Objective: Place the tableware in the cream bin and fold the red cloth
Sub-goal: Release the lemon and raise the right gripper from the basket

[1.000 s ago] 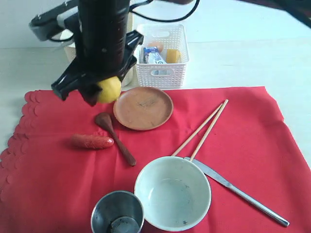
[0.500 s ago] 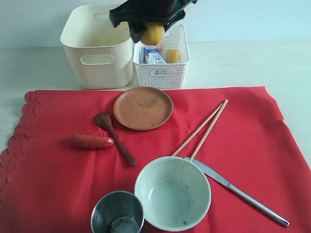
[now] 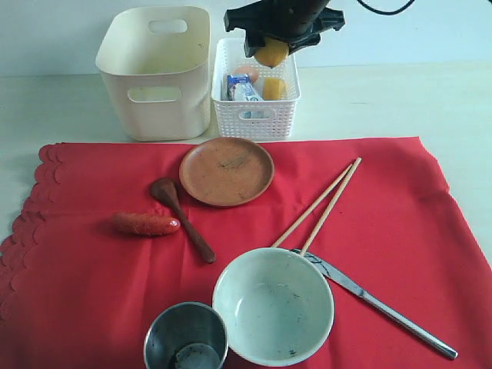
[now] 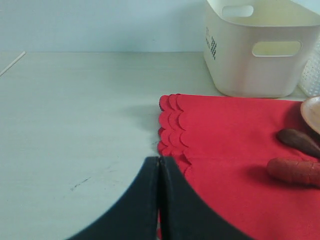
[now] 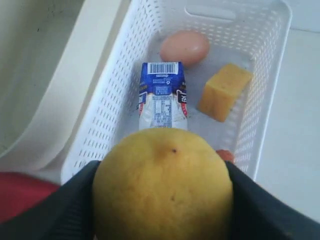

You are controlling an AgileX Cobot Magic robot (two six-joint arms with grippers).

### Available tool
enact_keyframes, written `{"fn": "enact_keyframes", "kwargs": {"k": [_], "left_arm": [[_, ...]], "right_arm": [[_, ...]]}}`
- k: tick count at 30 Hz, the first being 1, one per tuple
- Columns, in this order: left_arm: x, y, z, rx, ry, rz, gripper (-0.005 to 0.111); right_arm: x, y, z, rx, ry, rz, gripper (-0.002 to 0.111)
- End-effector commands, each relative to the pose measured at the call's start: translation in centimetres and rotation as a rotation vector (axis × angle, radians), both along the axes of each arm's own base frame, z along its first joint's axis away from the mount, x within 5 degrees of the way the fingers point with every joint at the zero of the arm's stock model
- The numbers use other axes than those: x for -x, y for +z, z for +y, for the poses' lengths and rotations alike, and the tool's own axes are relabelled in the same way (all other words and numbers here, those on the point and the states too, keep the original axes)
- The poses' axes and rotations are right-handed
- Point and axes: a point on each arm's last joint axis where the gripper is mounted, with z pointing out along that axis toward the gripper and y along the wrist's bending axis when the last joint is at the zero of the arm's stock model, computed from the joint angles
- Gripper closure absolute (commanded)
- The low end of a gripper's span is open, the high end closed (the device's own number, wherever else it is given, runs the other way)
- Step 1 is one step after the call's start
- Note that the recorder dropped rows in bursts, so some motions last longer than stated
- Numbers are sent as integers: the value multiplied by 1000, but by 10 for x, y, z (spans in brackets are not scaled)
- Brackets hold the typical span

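Note:
The red cloth lies flat with the tableware on it: brown plate, dark spoon, chopsticks, knife, pale green bowl and steel cup. The cream bin stands behind the cloth at the left and looks empty. My right gripper is shut on a lemon and hovers over the white basket. My left gripper is shut on nothing, well above the table in front of the cloth's scalloped edge; the exterior view does not show it.
The white perforated basket stands right of the cream bin and holds an egg, a milk carton and a cheese block. A sausage lies on the cloth left of the spoon.
My right gripper has carried the lemon from above the cloth's left part back and to the right, to over the white basket. The things on the cloth have not moved.

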Motion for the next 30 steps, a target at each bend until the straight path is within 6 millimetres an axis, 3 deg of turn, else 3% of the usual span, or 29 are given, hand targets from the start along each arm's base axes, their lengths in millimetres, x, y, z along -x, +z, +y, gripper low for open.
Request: {"fn": "enact_keyframes", "kwargs": {"k": [1,9,17,20,30], "left_arm": [[0,-1,0,3,3,-6,107],[0,-1,0,3,3,-6,107],[0,-1,0,3,3,-6,107],[0,-1,0,3,3,-6,107],[0,-1,0,3,3,-6,107]], "right_arm": [[-16,-17,-6,-46,-39,-31,108],[-24,-54,-5,-32,-50,22,91],[-24,-56,-5,-34,-51,17,46],[-24,-50,-5,-38,-50,4,34],[-15,-23,-9,-36,-44,12,32]]}}
